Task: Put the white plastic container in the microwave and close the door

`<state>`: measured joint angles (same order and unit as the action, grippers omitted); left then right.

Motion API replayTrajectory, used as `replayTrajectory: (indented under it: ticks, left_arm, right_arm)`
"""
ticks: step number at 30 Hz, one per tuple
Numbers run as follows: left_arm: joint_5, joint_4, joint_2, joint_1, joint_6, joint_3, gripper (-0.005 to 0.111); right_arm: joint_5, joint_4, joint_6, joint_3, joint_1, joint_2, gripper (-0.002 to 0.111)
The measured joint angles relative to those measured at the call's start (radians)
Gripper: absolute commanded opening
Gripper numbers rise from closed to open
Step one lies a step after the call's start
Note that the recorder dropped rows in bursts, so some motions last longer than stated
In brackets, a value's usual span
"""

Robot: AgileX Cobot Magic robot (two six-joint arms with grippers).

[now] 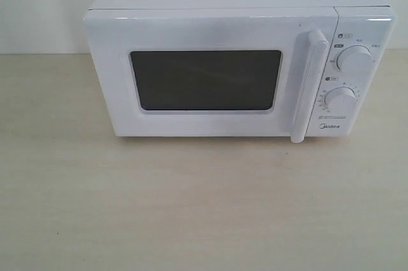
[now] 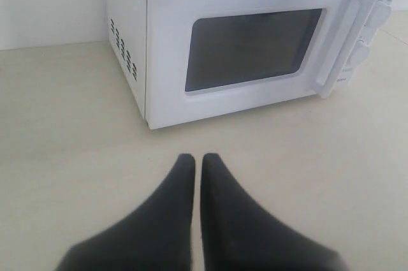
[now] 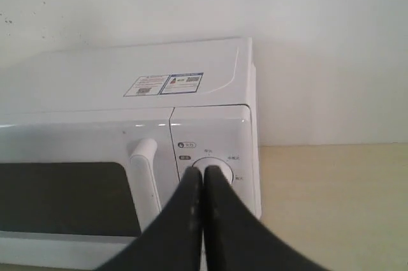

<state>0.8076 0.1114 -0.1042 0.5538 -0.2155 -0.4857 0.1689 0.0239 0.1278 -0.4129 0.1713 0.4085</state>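
Note:
The white microwave stands at the back of the table, its door shut with the dark window and the vertical bar handle facing me. Two round knobs sit on its right panel. The white plastic container shows in no view. My left gripper is shut and empty over bare table in front of the microwave. My right gripper is shut and empty, its tips in line with the upper knob of the microwave. Neither gripper shows in the exterior view.
The pale wooden tabletop stretches in front of the microwave and to both sides of it. A white wall rises close behind. Vent slots mark the microwave's left side.

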Motion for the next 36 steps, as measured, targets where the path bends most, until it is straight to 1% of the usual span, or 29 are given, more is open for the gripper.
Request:
replayTrajectory:
  ticks: [10, 13, 21, 25, 36]
  left_arm:
    - [0.0, 0.0, 0.0, 0.0, 0.0, 0.0, 0.004]
    - [0.0, 0.0, 0.0, 0.0, 0.0, 0.0, 0.004]
    - [0.0, 0.0, 0.0, 0.0, 0.0, 0.0, 0.004]
    - [0.0, 0.0, 0.001, 0.0, 0.0, 0.0, 0.004]
    - [0.0, 0.0, 0.001, 0.0, 0.0, 0.0, 0.004]
  right_arm:
    - [-0.011, 0.011, -0.073, 0.012, 0.0, -0.045, 0.0]
    - [-0.021, 0.011, -0.107, 0.053, 0.0, -0.11, 0.0]
    - [-0.045, 0.011, -0.169, 0.243, 0.0, -0.389, 0.0]
    - [-0.048, 0.011, -0.176, 0.308, 0.0, -0.401, 0.0]
    - [-0.044, 0.011, -0.178, 0.402, 0.0, -0.402, 0.0]
